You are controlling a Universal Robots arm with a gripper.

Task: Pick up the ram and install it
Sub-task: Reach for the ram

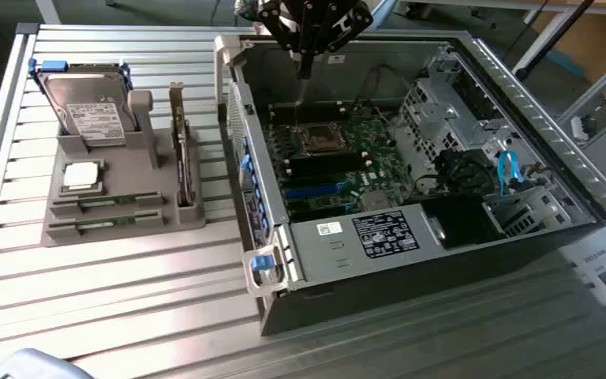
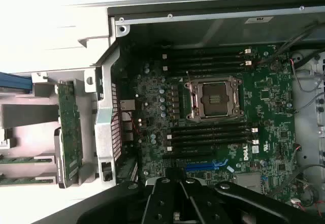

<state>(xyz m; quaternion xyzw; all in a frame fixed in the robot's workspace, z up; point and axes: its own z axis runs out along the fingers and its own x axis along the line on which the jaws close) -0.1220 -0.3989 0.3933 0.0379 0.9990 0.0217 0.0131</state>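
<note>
Ram sticks [image 1: 105, 208] lie unpicked in the gray holder [image 1: 124, 183] at the exterior view's left, memory slots [image 2: 208, 131] look empty, and the gripper [image 1: 304, 73] hangs over the computer case's [image 1: 387, 268] far side, its grip unreadable.

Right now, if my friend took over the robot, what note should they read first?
Hand: hovers over the motherboard inside the open computer case, away from the ram.
Ram: two ram sticks lie in the gray holder, on the exterior view's left of the case.
Done: nothing shows yet; the memory slots look empty.
Left: both the pick-up and the install.
</note>
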